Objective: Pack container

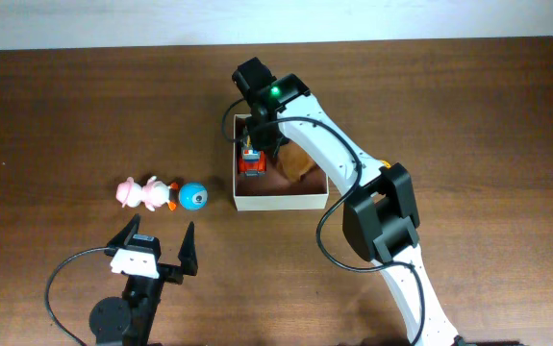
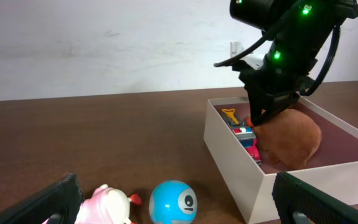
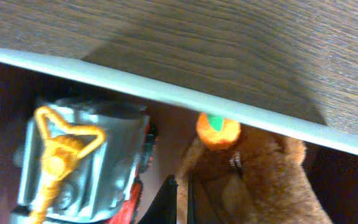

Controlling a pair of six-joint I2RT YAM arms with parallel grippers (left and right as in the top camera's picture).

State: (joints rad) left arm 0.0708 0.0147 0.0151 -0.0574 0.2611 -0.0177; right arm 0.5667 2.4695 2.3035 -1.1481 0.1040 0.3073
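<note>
The container [image 1: 281,200] is a square white-walled box with a pinkish-brown inside, near the table's middle from left to right. In it lie a red and grey toy truck [image 1: 251,163] and a brown plush toy [image 1: 297,161]. My right gripper [image 1: 257,144] reaches down into the box between them; in the right wrist view its fingers [image 3: 182,199] are shut, with the truck [image 3: 79,155] on the left and the plush [image 3: 266,186] pressed against the right. My left gripper [image 1: 156,252] is open and empty, just in front of a pink pig toy [image 1: 139,192] and a blue ball toy [image 1: 193,196].
In the left wrist view the blue ball [image 2: 174,202] and the pink pig [image 2: 107,205] lie between the open fingers' line of sight, with the container wall [image 2: 228,155] to the right. The plush carries a small orange piece [image 3: 217,130]. Bare brown tabletop surrounds everything.
</note>
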